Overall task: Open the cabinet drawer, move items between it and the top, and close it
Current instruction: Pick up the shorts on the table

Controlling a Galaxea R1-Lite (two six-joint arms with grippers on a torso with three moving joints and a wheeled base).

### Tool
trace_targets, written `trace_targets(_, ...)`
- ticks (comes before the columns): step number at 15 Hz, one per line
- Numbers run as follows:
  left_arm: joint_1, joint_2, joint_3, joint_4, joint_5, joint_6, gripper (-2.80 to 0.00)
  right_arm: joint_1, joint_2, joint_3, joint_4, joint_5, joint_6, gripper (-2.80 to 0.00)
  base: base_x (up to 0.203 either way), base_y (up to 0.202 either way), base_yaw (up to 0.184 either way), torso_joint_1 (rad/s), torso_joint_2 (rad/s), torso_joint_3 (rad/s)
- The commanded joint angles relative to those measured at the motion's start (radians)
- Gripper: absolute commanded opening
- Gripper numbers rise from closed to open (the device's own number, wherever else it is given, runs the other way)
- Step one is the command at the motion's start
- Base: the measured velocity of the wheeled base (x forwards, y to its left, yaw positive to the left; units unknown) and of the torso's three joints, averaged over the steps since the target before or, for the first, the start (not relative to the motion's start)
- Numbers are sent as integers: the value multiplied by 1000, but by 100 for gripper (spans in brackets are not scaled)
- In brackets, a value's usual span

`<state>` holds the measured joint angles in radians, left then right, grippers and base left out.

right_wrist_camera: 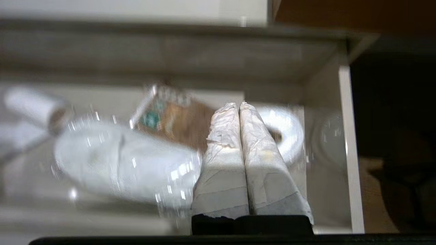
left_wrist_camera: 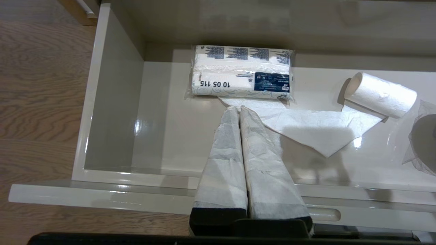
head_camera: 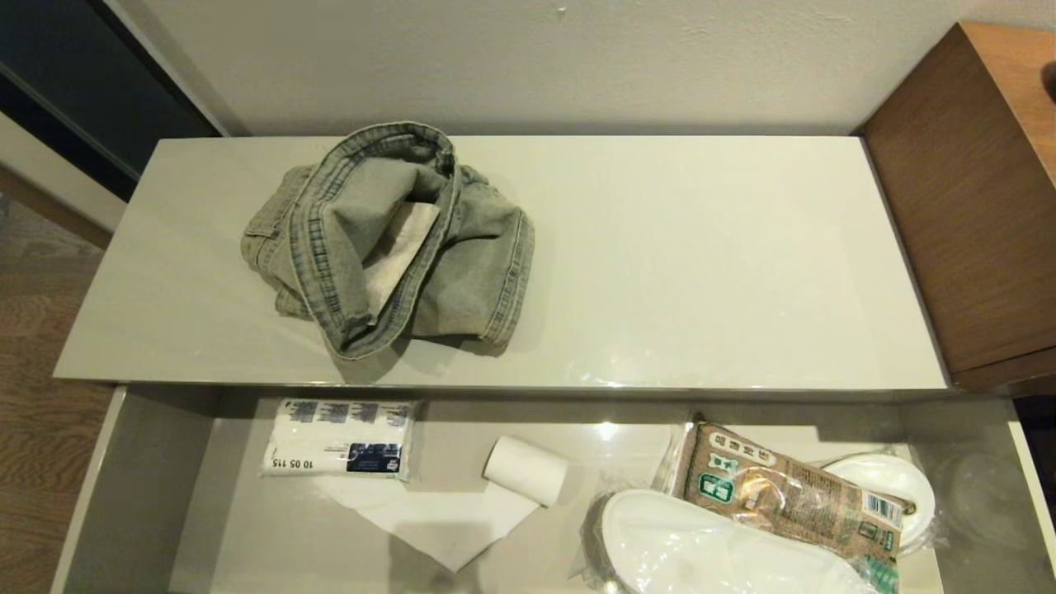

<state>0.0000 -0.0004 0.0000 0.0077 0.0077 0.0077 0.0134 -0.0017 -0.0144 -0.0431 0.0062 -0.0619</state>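
The cabinet drawer (head_camera: 140, 495) stands pulled out below the glossy beige top (head_camera: 701, 264). A crumpled grey-green denim garment (head_camera: 388, 239) lies on the top's left half. White slippers in clear wrap (head_camera: 701, 544) rest in the drawer's right part, also blurred in the right wrist view as slippers (right_wrist_camera: 112, 163). Neither arm shows in the head view. My left gripper (left_wrist_camera: 238, 108) is shut and empty above the drawer's left part. My right gripper (right_wrist_camera: 238, 104) is shut and empty above the slippers and the packet.
In the drawer lie a white tissue pack (head_camera: 338, 450), a small paper roll (head_camera: 528, 470) with a loose sheet, and a brown printed packet (head_camera: 792, 495) across the slippers. A brown wood desk (head_camera: 973, 190) adjoins on the right. Wood floor (head_camera: 41, 346) lies left.
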Motion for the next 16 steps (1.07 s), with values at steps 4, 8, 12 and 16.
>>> trace_targets(4,0,0,2,0,0,0,-280,0,-21,13,37,-5,-1,-280,0,0,0,0,0,0)
trace_targets(8,0,0,2,0,0,0,-280,0,-21,16,41,-8,27,-280,0,0,0,0,0,0)
trace_targets(12,0,2,0,-1,-5,37,-280,0,-21,16,40,-14,63,-280,0,0,0,0,0,0)
trace_targets(16,0,2,-6,15,-14,80,-280,0,-21,16,40,-12,63,-280,0,0,0,0,0,0)
